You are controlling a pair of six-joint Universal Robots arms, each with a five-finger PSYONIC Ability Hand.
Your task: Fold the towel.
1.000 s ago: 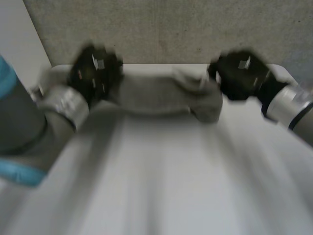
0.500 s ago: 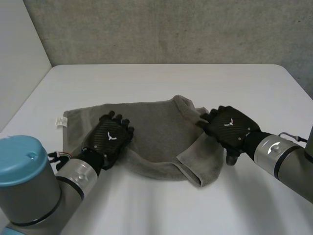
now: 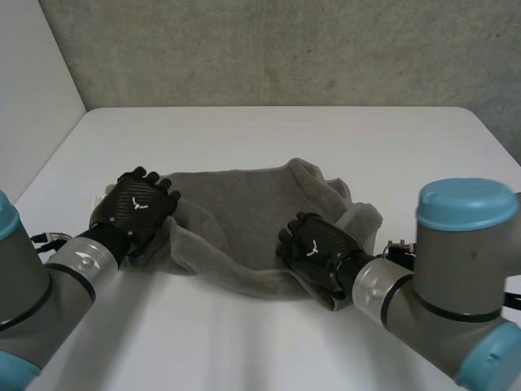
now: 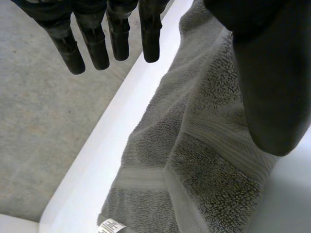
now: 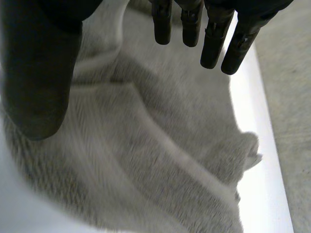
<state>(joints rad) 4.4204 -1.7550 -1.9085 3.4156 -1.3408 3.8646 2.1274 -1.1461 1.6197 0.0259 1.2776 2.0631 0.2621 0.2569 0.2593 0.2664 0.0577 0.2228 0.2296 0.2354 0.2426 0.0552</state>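
A grey towel (image 3: 244,204) lies rumpled across the middle of the white table (image 3: 269,130), bunched into folds at its right end. My left hand (image 3: 134,208) hovers over the towel's left end with straight fingers. In the left wrist view its fingers (image 4: 95,43) and thumb (image 4: 267,87) stand apart above the towel (image 4: 204,160), holding nothing, and a white label (image 4: 111,225) shows at the towel's corner. My right hand (image 3: 316,248) is over the towel's near right part. There its fingers (image 5: 209,34) and thumb (image 5: 39,73) are spread above the cloth (image 5: 146,160), also holding nothing.
The table top runs on beyond the towel to a far edge against a grey wall (image 3: 269,49). My right arm's big joint (image 3: 468,244) rises at the near right. My left forearm (image 3: 73,261) lies at the near left.
A second ago both hands held the towel stretched between them at the far side. They have let it go onto the table, opened, and drawn back toward the near side.
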